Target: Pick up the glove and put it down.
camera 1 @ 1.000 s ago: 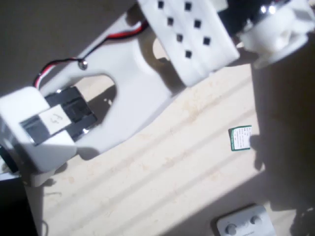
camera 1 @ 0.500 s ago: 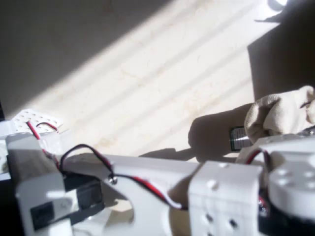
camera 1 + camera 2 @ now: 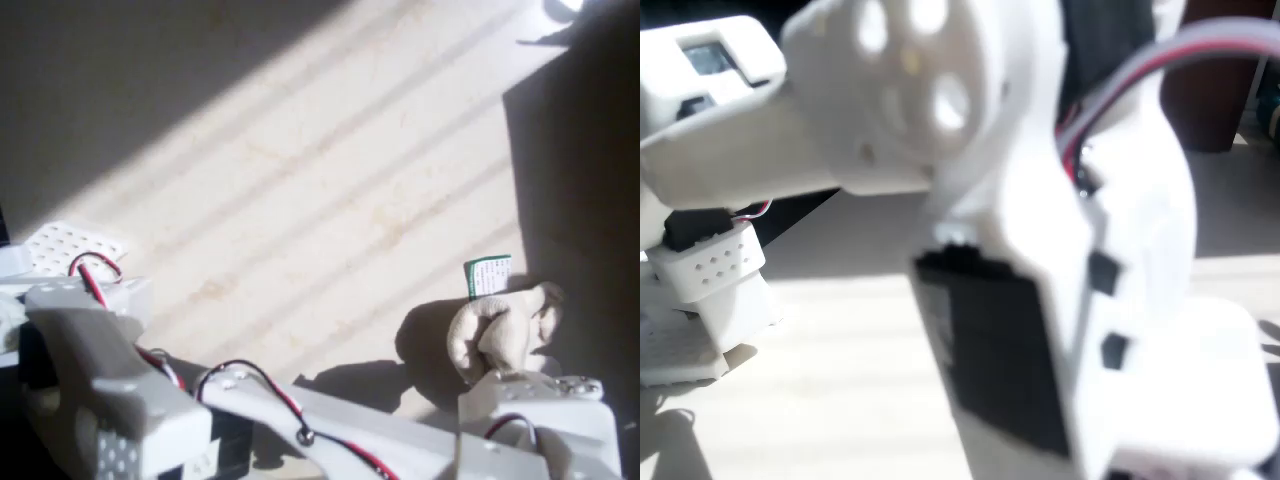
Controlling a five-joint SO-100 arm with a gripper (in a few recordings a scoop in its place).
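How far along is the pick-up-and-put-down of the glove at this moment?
In the overhead view the glove sits bunched at the front of the white arm head, beside the green-and-white card. It is gripped and lifted, not yet resting on the table; the fingers are hidden. The fixed view is blocked by the blurred arm. Clearly left: lowering, releasing and backing away.

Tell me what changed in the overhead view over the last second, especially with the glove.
The arm swung from the upper right down to the bottom edge. The glove, at the right edge half a second ago, now sits lower and further left, just above the gripper head. The fingers hold it. The green-and-white card, shadowed and partly covered then, shows clear again at its spot. The table is unchanged.
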